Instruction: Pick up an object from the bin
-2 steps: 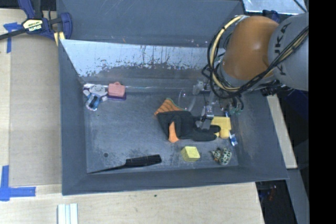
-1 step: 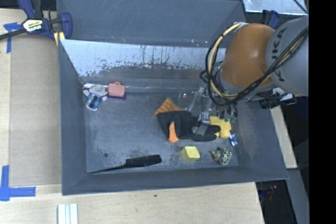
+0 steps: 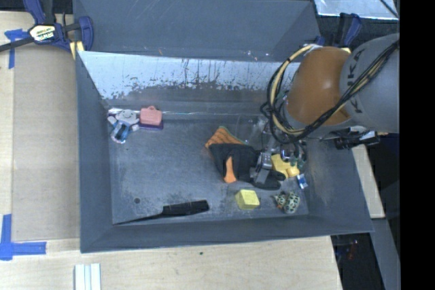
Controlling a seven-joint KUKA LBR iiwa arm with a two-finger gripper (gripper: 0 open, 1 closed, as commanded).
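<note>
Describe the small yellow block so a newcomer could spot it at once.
Start at the lower wall of the grey bin and go right from the long black stick. The yellow block lies on the floor there, just below the claw. It is plain yellow and boxy, unlike the spotted ball to its right.

At back left, pink block (image 3: 151, 117) beside small white-blue toy (image 3: 121, 124). Along the front, black stick (image 3: 183, 208), yellow block (image 3: 248, 198), spotted ball (image 3: 288, 202).
</note>
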